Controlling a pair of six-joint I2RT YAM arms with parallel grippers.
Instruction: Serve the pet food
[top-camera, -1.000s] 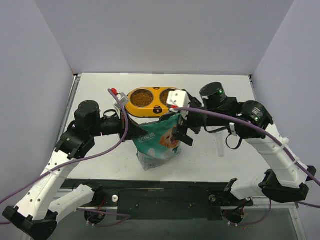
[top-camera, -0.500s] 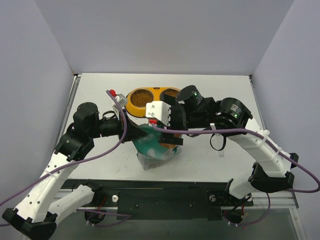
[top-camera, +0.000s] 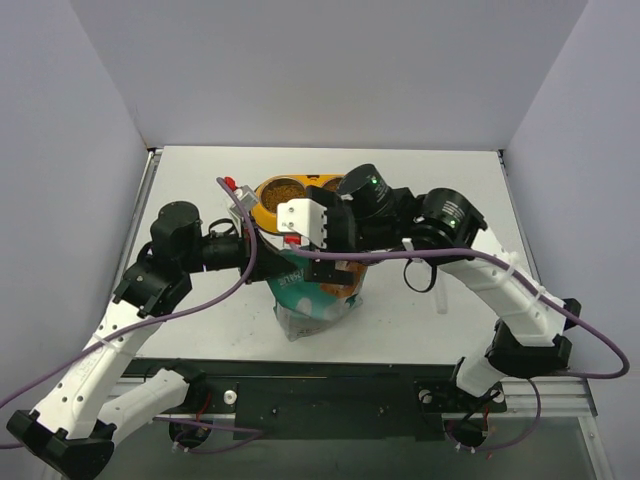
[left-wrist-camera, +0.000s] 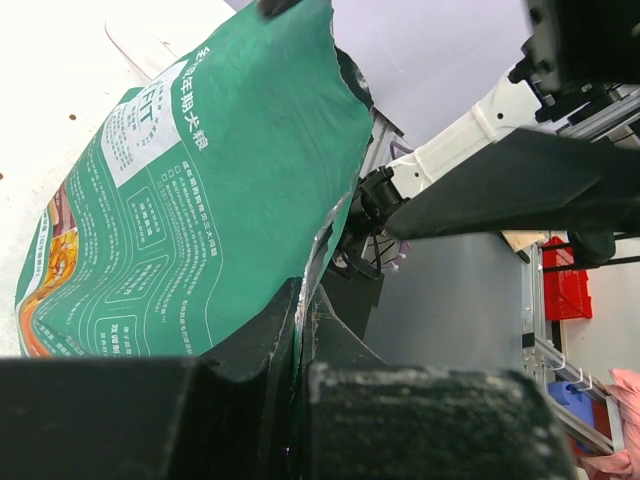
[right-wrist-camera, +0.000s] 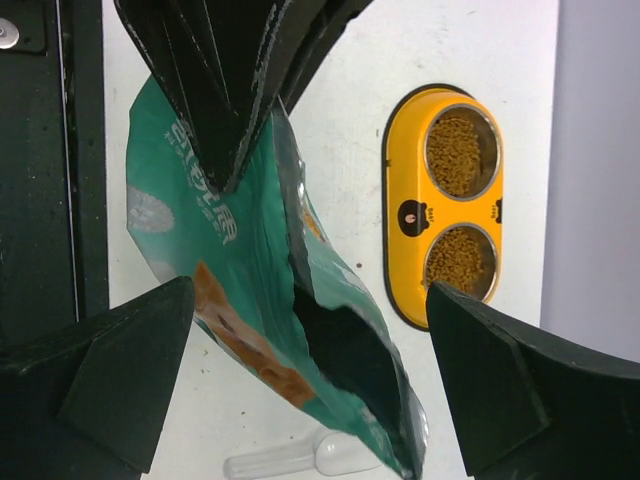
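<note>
The pet food, brown kibble, fills both bowls (right-wrist-camera: 455, 150) of the yellow feeder (right-wrist-camera: 405, 215); both show in the top view (top-camera: 283, 190), the right one partly hidden. The teal-and-white bag (top-camera: 312, 292) stands open on the table, its dark mouth (right-wrist-camera: 345, 350) facing up. My left gripper (top-camera: 262, 248) is shut on the bag's top edge (left-wrist-camera: 300, 320) and shows at the top of the right wrist view (right-wrist-camera: 240, 90). My right gripper (top-camera: 332, 262) hangs open and empty above the bag's mouth (right-wrist-camera: 310, 390), its fingers wide on either side.
A clear plastic scoop (right-wrist-camera: 300, 458) lies on the table beside the bag; it also shows in the top view (top-camera: 441, 298). The feeder (top-camera: 262, 208) sits just behind the bag, partly hidden by my right wrist. Grey walls close in three sides.
My right arm has swung left from beside the bag to over its mouth, now partly covering the feeder's right bowl in the top view. The left gripper has kept its hold on the bag.
</note>
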